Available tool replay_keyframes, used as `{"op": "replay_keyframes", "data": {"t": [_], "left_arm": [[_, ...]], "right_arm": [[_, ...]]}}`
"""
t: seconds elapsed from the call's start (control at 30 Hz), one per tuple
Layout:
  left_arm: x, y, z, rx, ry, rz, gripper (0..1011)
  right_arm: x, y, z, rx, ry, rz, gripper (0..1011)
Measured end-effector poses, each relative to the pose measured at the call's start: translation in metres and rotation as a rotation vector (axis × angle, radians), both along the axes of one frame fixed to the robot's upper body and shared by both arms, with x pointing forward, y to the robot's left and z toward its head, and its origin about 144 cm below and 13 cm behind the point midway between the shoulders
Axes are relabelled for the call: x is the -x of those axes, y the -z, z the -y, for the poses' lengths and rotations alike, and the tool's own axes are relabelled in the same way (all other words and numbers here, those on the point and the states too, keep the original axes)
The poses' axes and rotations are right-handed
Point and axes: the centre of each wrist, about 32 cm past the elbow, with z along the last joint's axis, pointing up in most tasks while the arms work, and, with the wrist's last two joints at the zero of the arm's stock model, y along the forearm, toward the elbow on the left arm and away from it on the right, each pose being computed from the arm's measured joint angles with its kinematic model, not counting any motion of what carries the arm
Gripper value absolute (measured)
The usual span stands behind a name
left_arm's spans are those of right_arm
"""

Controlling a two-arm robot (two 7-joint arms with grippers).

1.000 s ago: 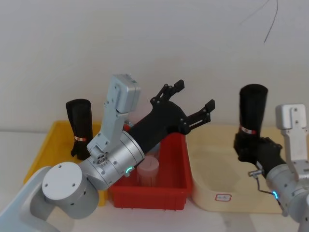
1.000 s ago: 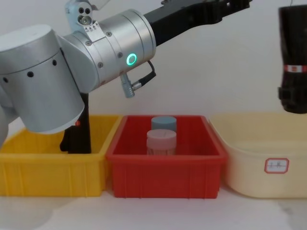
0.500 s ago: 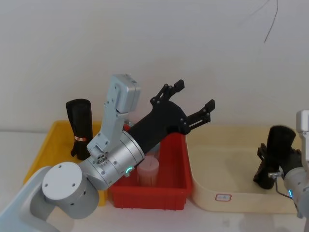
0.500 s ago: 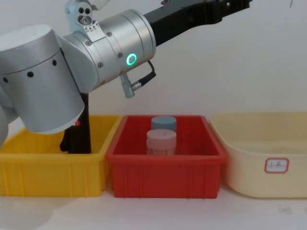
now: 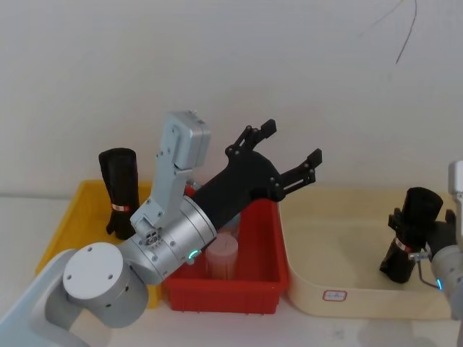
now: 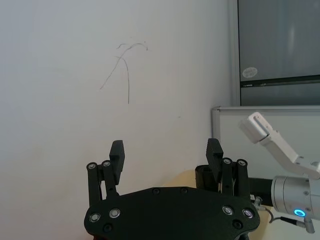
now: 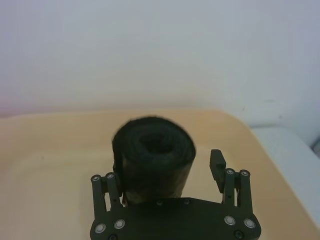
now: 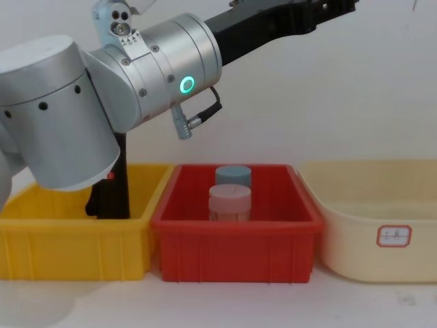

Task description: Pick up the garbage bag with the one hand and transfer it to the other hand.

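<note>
The garbage bag [image 5: 119, 188], a black roll with a red band, stands upright in the yellow bin [image 5: 72, 224]; in the chest view the garbage bag [image 8: 109, 198] is half hidden behind my left arm. My left gripper [image 5: 291, 142] hangs open and empty high above the red bin, well clear of it, and is seen again in the left wrist view [image 6: 165, 150]. At the right edge my right gripper [image 5: 419, 225] is open around a similar black roll [image 5: 416, 217] that leans inside the beige tub. In the right wrist view [image 7: 167, 160], one finger is apart from that roll [image 7: 152, 155].
The red bin [image 5: 268, 253] in the middle holds a pink jar [image 8: 229, 201] and a blue-grey jar [image 8: 233, 175]. The beige tub [image 5: 325, 238] sits to its right, with a small label on its front. A white wall stands close behind.
My right gripper brought the black roll down into the beige tub and now has a finger off it. The left arm has not moved.
</note>
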Motion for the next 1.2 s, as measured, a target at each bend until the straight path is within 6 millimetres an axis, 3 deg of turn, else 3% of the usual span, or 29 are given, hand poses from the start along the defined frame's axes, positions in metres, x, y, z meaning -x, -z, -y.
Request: {"op": "replay_keyframes", "data": {"t": [0.77, 1.2], "left_arm": [[0.0, 0.0, 0.0, 0.0, 0.0, 0.0, 1001], [0.002, 0.0, -0.003, -0.001, -0.022, 0.003, 1001]], "right_arm": [[0.019, -0.05, -0.014, 0.02, -0.12, 0.234, 1001], [0.033, -0.058, -0.027, -0.016, -0.257, 0.238, 1001]]}}
